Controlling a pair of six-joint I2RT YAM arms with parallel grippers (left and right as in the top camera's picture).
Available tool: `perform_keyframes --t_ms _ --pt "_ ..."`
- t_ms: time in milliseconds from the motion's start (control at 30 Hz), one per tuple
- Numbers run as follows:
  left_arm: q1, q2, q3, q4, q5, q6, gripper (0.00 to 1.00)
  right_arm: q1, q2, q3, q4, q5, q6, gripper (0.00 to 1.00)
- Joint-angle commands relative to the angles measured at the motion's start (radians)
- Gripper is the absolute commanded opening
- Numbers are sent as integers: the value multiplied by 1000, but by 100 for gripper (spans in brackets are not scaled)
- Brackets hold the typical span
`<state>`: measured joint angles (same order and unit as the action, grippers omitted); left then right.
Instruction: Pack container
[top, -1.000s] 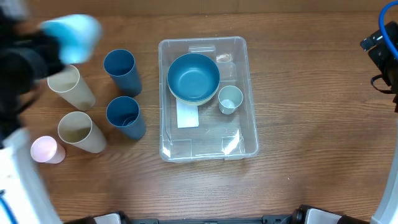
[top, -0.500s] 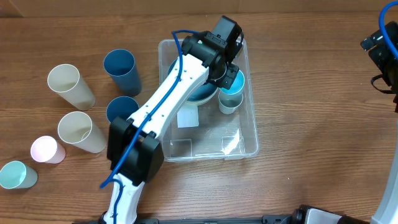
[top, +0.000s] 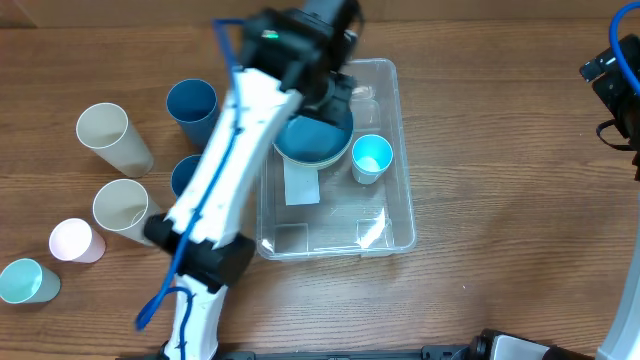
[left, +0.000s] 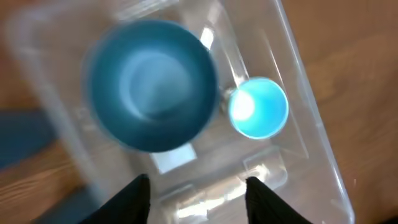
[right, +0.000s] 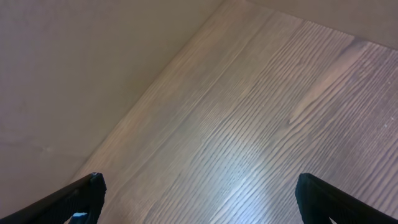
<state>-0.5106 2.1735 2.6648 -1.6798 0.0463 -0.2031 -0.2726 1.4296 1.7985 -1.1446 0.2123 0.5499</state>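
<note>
Nearest, at the left of the wooden counter, a pale teal cup stands upright. A pink cup is just beyond it, and the near beige cup a little farther still. The left arm rises from the near edge and slants away over the counter, covering part of the near dark blue cup.

The container sits in the middle of the counter, to the right of the cups, with its long sides running near to far. Its near half holds nothing. A white label lies on its floor, and beyond that a blue bowl sits open side up in the far left part. A bright light-blue cup stands upright just right of the bowl, by the right wall.

The left tool hangs above the container's far half. Its fingers are spread and nothing is between them, so it is released. Its wrist view is blurred.

Farther left, the far beige cup and the far dark blue cup stand apart from each other. The right arm is at the far right edge, well apart from the container. The right tool is spread wide over bare wood and grasps nothing.
</note>
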Motion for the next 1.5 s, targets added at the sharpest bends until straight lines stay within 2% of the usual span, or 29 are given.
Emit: perform_keyframes --t_ms 0,100,167,267,300,400,533,600,700,767,867,1000,1100,1200,1233,1367,1467 --pt "137 -159 53 -10 -72 -61 51 0 -6 2 5 4 5 100" --pt "322 -322 4 -10 -53 -70 53 0 -6 2 5 4 5 100" --pt "504 -473 -95 -10 -57 -44 56 0 -6 2 5 4 5 100" --pt "822 -698 -314 -10 -48 -16 56 0 -6 2 5 4 5 100" --pt "940 -774 -406 -10 -32 -33 60 0 -6 2 5 4 5 100" --pt "1154 -923 -649 -6 -31 -96 66 0 -6 2 5 4 5 100" --pt "1174 -935 -882 33 -110 -150 72 0 -6 2 5 4 5 100" --pt "1174 -927 -1083 129 -169 -208 74 0 -6 2 5 4 5 100" --pt "1176 -898 -1283 245 -169 -264 75 0 -6 2 5 4 5 100" --pt "1179 -871 -1386 344 -156 -269 73 0 -6 2 5 4 5 100" --pt "1186 -811 -1506 439 -113 -280 58 0 -6 2 5 4 5 100" --pt "1238 -793 -1540 497 -106 -277 56 0 -6 2 5 4 5 100" --pt "1320 -794 -1544 497 -100 -259 61 0 -6 2 5 4 5 100" --pt "1382 -800 -1544 490 -79 -264 55 0 -6 2 5 4 5 100" --pt "1402 -803 -1544 493 -79 -273 56 0 -6 2 5 4 5 100" --pt "1575 -804 -1544 562 -71 -325 72 0 -6 2 5 4 5 100" --pt "1640 -800 -1544 624 -31 -313 74 0 -6 2 5 4 5 100"
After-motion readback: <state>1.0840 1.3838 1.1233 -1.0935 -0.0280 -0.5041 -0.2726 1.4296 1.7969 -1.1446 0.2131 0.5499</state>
